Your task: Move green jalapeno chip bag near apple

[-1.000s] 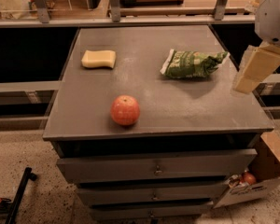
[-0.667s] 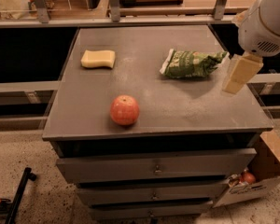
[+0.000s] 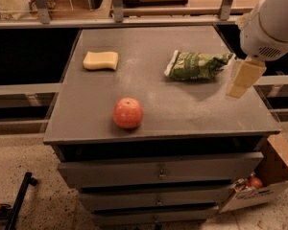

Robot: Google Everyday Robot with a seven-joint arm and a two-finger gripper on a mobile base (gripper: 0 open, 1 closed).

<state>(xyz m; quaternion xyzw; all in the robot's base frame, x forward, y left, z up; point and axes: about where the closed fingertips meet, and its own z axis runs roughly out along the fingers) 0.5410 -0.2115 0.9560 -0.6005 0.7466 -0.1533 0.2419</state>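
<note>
My gripper (image 3: pixel 242 78) has slid left, closer to the green jalapeno chip bag (image 3: pixel 197 65), which lies just left of it, untouched; its width I cannot tell; the apple (image 3: pixel 128 112) sits well beyond, further left and frontward.

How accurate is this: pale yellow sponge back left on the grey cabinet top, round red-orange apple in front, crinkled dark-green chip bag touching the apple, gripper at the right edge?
One error: the camera view shows the crinkled dark-green chip bag back right, apart from the round red-orange apple. The pale yellow sponge, grey cabinet top and gripper at the right edge are as stated.
</note>
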